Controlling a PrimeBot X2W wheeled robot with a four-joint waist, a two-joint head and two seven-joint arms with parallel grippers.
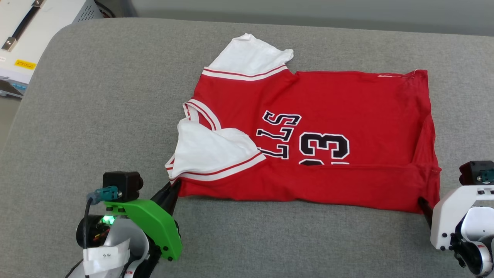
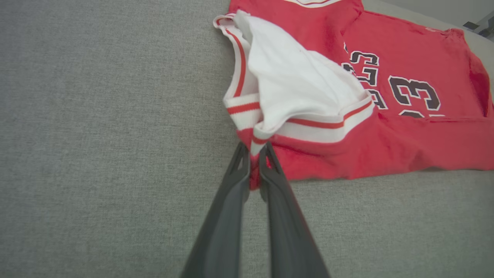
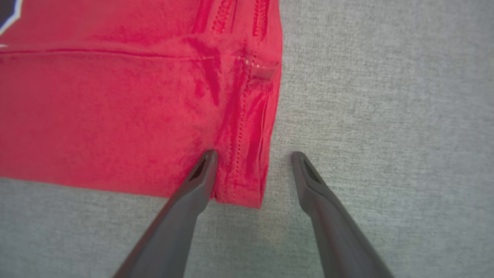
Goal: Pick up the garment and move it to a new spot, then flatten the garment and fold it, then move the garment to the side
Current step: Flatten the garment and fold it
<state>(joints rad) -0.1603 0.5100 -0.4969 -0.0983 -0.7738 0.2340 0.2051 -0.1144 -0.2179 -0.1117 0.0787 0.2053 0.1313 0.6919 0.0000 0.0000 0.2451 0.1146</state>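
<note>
**Left hand pinched on the shirt corner, right hand spread at the hem**

My left hand (image 2: 252,151) is closed tight on the garment (image 1: 328,100). Its two dark fingers (image 2: 227,216) meet on a bunched bit of red cloth and striped trim at the near corner on the shoulder side, and a sliver of red shows squeezed between them. Just beyond these fingertips the white sleeve (image 2: 293,81) lies folded over onto the red chest. Its red-and-white band (image 2: 320,125) runs off to the right of the hand. Further ahead and to the right I see the black, white-outlined lettering (image 2: 368,69) and the number (image 2: 415,92).

My right hand (image 3: 252,154) stands wide open with nothing in it. The left fingertip (image 3: 204,166) lies against the red cloth beside the stitched hem, though I cannot tell how hard it presses. The right fingertip (image 3: 305,166) is over bare grey fabric just beside the garment's edge — so the hem corner sits between the two.

The garment lies spread on the grey, cloth-covered table (image 1: 96,96), stretched between my two hands. A strip along the side nearest them is folded over and covers the lower part of the number. The far sleeve (image 1: 251,54) sticks out flat, well beyond my left hand. Past the table's rounded corner, far ahead and to the left of that hand, stands a white case (image 1: 34,34) with a yellow label.
</note>
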